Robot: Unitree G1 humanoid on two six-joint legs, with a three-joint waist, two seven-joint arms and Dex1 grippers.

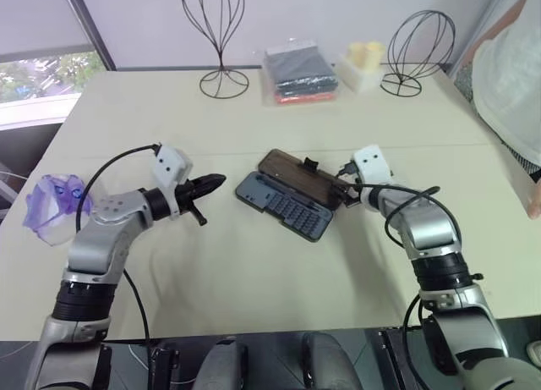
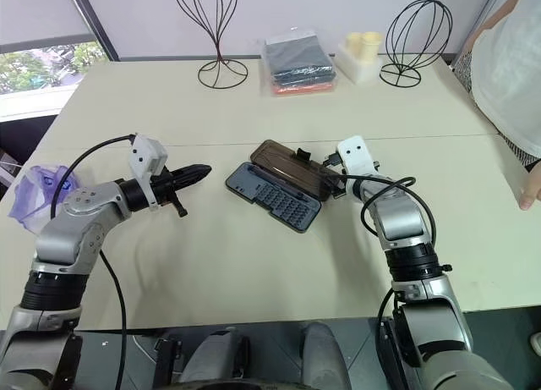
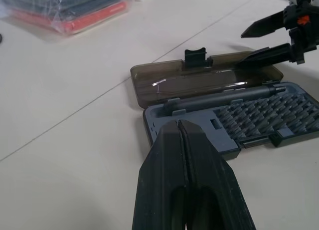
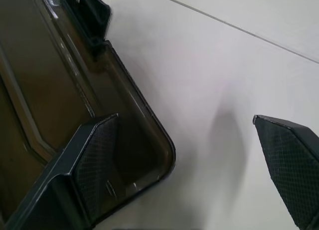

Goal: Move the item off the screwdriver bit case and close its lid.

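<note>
- Head views: screwdriver bit case (image 1: 283,205) lying open and flat near the middle of the tabletop (image 1: 254,271), set diagonally, grid of bits facing up. Lid (image 1: 297,177) folded back on the far side of the case, resting on the tabletop, black latch tab (image 1: 310,163) on its far edge. Left end effector (image 1: 205,185) held above the tabletop well to the left of the case, fingers pressed together, pointing toward it. Right end effector (image 1: 345,184) at the lid's right end. Farther back: clear-wrapped stack of cloth (image 1: 301,73), two wire stands (image 1: 223,35), a person (image 1: 511,68) at the right edge.
- Left wrist view: closed black fingers (image 3: 187,175) aimed at the near end of the open case (image 3: 234,117); right end effector (image 3: 271,38) beyond it, spread wide over the lid (image 3: 199,78).
- Right wrist view: fingers (image 4: 94,165) standing wide apart, holding nothing; one over the lid's rounded corner (image 4: 159,155), the other over bare tabletop.
</note>
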